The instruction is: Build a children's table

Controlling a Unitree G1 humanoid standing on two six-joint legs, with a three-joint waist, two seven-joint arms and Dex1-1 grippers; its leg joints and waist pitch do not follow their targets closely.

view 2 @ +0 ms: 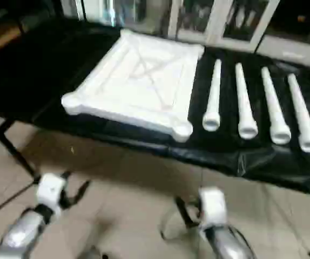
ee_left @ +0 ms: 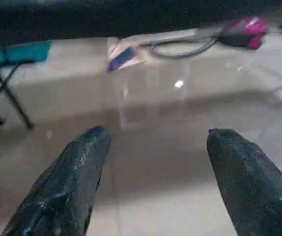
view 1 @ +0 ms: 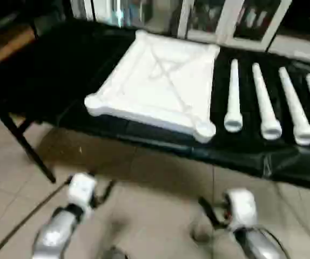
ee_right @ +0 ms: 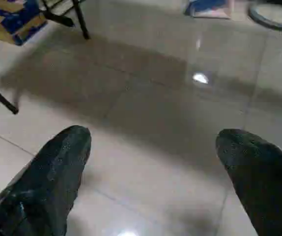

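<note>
Resting underside-up on the black-draped table (view 1: 144, 137), the square white plastic tabletop (view 1: 157, 86) shows X-ribs and round corner sockets. Four tapered round legs (view 2: 244, 105) lie beside it. Left gripper (ee_left: 153, 142) and right gripper (ee_right: 153, 142) hang open, empty, over glossy floor tiles (ee_right: 180, 123).

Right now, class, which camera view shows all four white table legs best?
The right eye view: all four legs lie whole on the black-draped table, right of the tabletop. The left eye view cuts the rightmost leg at the picture's edge. The wrist views look past open fingers at floor tiles.
</note>
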